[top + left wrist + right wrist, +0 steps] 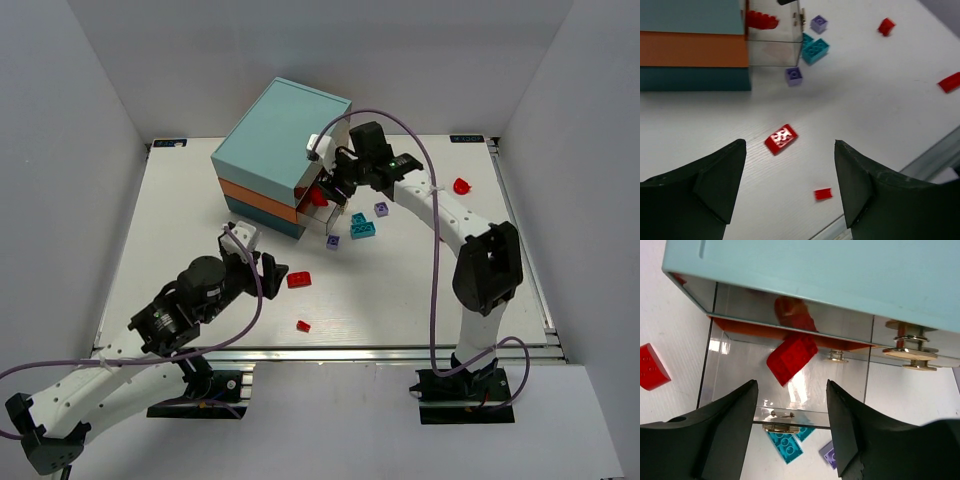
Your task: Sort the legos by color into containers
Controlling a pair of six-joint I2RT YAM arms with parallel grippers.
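The chest has teal, orange and blue layers, and one clear drawer is pulled out. A red lego lies tilted inside that drawer. My right gripper hovers over the drawer, open, with nothing between its fingers. My left gripper is open above the table, just short of a red lego. A smaller red lego lies by its right finger. Teal legos and two lavender ones lie in front of the drawer.
Another red lego sits far right near the table edge, and one more shows at the right of the left wrist view. A red piece lies beside the drawer's side wall. White walls enclose the table on three sides.
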